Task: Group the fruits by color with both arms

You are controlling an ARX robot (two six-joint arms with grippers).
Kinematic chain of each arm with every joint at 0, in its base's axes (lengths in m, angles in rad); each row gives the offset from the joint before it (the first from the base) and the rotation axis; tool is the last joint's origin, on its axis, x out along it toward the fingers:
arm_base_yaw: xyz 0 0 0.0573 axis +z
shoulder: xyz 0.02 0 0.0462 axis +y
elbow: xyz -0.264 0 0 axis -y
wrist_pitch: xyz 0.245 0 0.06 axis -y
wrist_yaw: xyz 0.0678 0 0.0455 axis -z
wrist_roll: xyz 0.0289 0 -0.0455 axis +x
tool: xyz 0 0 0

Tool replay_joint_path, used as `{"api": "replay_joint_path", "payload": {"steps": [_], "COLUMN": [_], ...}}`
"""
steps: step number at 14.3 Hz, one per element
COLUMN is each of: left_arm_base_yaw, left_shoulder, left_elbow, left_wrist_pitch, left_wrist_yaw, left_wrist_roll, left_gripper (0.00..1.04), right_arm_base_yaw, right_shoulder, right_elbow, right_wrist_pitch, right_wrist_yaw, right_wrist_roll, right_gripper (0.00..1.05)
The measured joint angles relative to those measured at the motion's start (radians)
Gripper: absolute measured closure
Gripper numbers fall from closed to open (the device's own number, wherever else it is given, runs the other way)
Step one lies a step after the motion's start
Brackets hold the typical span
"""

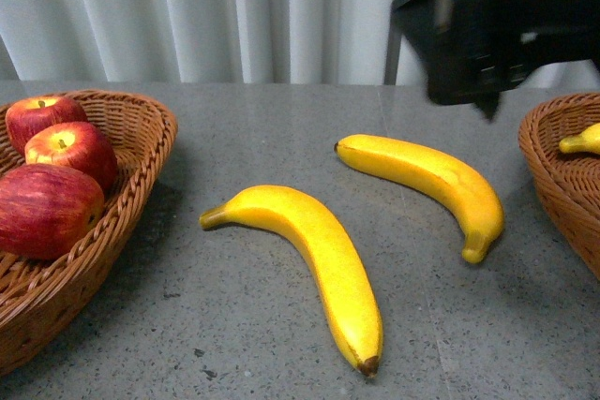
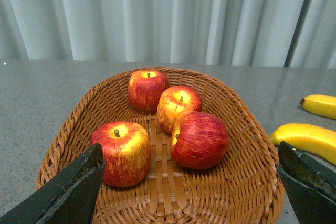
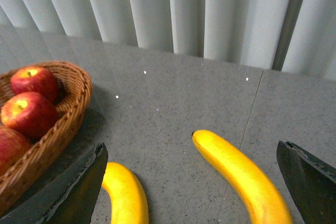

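4 apples [image 2: 178,124] in basket [image 2: 247,182] ahead of left gripper [image 2: 190,150], fingers spread: reds done. 2 bananas [image 3: 241,177] loose on table [image 1: 234,119] ahead of right gripper [image 3: 191,148], fingers spread; 1 banana [image 1: 583,140] in other basket [image 1: 553,175].

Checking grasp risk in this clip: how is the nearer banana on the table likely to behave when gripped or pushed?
The nearer banana looks glossy and smooth, so it may slip, especially near its tapered ends. Lying on its curved side on the table, it would probably pivot rather than roll if pushed at one end. It seems stiff; weight is unclear.
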Motion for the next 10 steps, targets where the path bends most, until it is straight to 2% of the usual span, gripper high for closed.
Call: {"api": "replay_joint_path", "payload": {"steps": [1,3,5,10], "left_arm_base_yaw": [0.0,0.0,0.0,0.0], "left_shoulder": [0.0,0.0,0.0,0.0], "left_elbow": [0.0,0.0,0.0,0.0], "left_wrist_pitch": [0.0,0.0,0.0,0.0], "left_wrist_yaw": [0.0,0.0,0.0,0.0], "left_wrist_roll": [0.0,0.0,0.0,0.0], "left_gripper": [0.07,0.07,0.07,0.07], "right_arm_base_yaw": [0.052,0.096,0.137,0.172], "right_shoulder": [0.203,0.307,0.333,0.358], "right_elbow": [0.183,0.302,0.323,0.332], "right_wrist_pitch": [-0.117,-0.245,-0.367,-0.483], "right_wrist_yaw": [0.028,0.051,0.04,0.022], "right_wrist_roll": [0.0,0.006,0.026,0.038], "right_gripper": [0.06,0.06,0.06,0.06]}}
